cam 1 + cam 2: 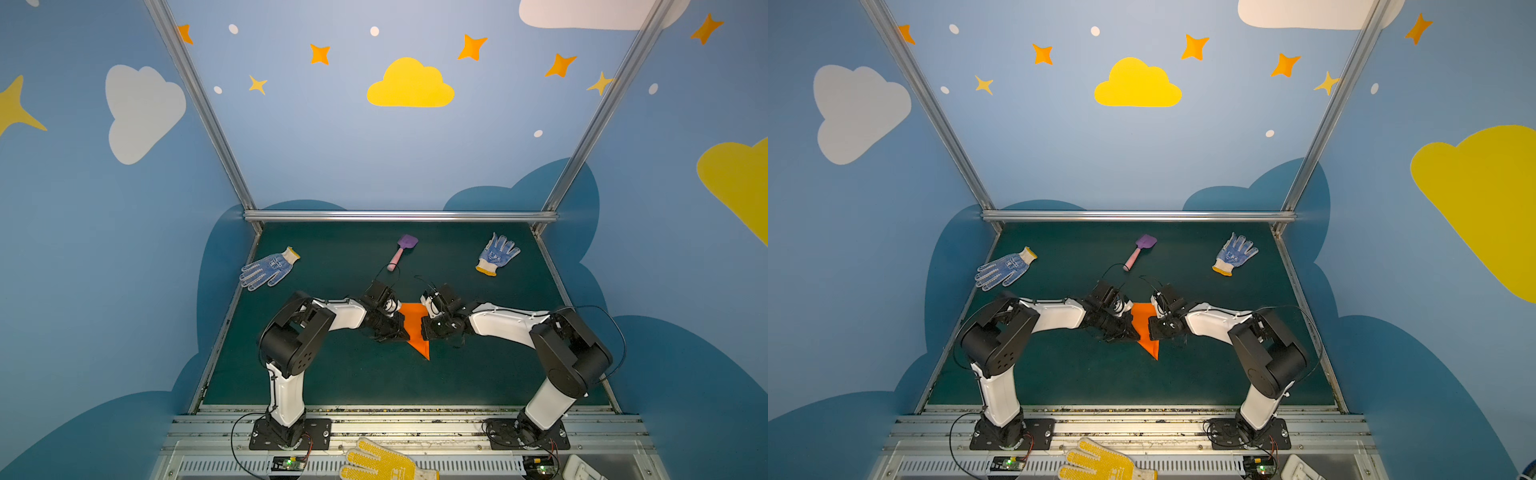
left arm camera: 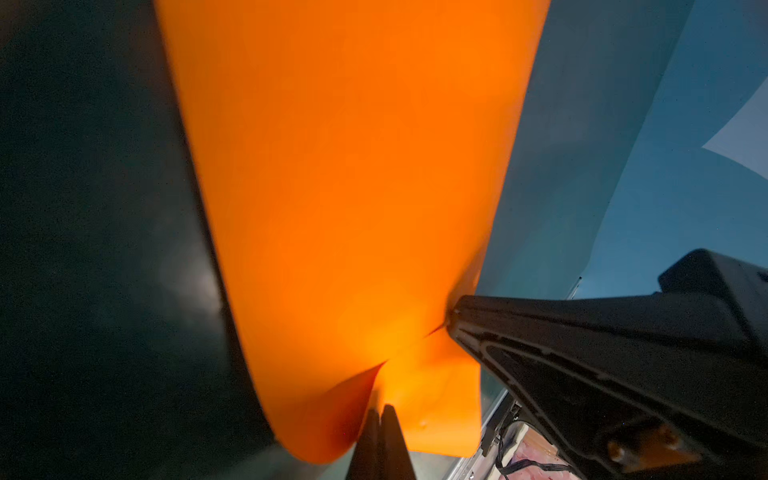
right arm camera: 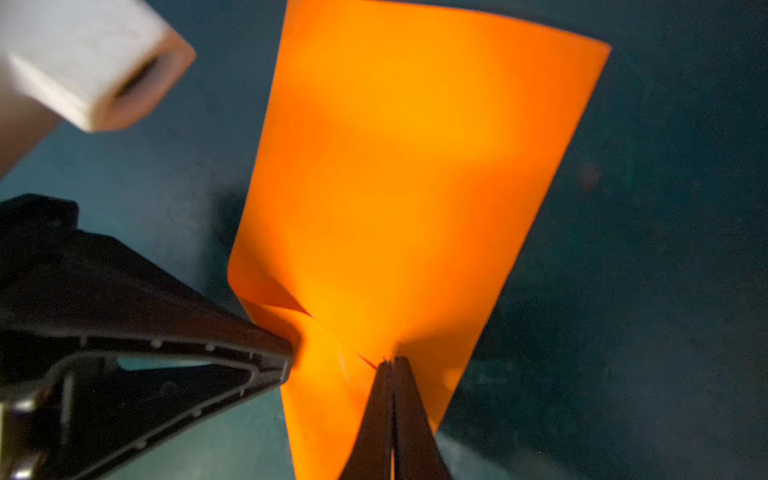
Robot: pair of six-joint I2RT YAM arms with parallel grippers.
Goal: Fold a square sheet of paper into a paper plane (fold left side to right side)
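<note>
The square sheet of paper (image 1: 413, 326) is bright orange and hangs bent over the middle of the green mat, one corner pointing toward the front edge in both top views (image 1: 1146, 332). My left gripper (image 1: 402, 330) is shut on its left edge, and the thin fingertips (image 2: 380, 409) pinch a curled corner in the left wrist view. My right gripper (image 1: 424, 328) is shut on the opposite edge, jaws pressed together on the paper (image 3: 388, 361). The two grippers sit close together, a paper's width apart. No paper plane shape is in view.
A purple-headed spatula (image 1: 402, 251) lies behind the grippers. Blue dotted gloves lie at the back left (image 1: 268, 269) and back right (image 1: 496, 254). A yellow dotted glove (image 1: 382, 461) rests on the front rail. Metal frame posts and blue walls enclose the mat (image 1: 332, 374).
</note>
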